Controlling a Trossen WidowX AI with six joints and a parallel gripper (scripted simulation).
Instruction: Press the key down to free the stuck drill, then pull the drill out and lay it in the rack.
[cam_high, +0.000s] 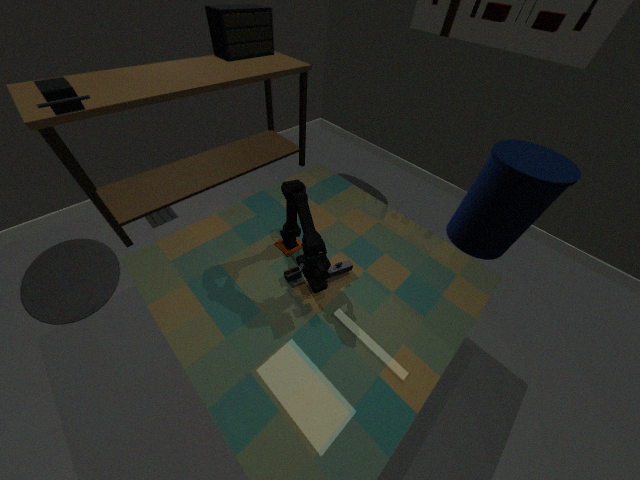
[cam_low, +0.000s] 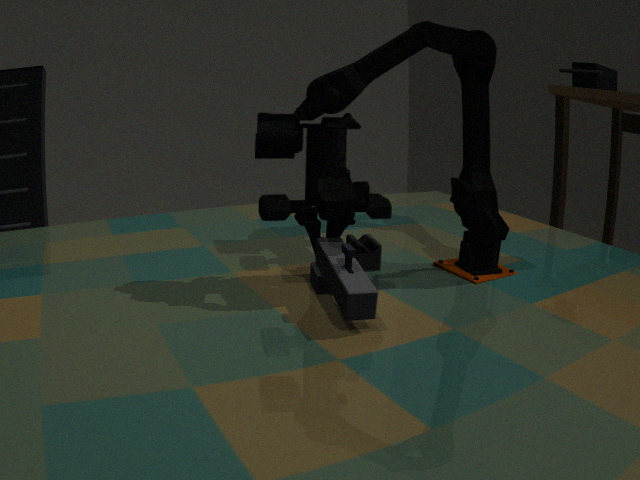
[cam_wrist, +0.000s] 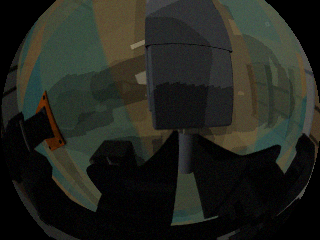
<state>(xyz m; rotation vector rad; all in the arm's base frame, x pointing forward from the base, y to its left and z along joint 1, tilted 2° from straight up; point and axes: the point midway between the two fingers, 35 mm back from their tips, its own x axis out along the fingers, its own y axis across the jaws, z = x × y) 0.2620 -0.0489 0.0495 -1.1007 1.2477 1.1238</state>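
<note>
The jaws (cam_high: 316, 285) (cam_low: 324, 238) are closed on the round grey shank (cam_wrist: 185, 159) at the block's end. The block (cam_high: 340, 268) (cam_low: 351, 281) (cam_wrist: 192, 85) sits near the arm's orange base plate (cam_high: 281, 248) (cam_low: 448, 266) (cam_wrist: 58, 142).

A workshop, with a wooden workbench (cam_high: 170, 85), wall-hung tools (cam_high: 547, 21) and blue drum (cam_high: 509, 201).
</note>
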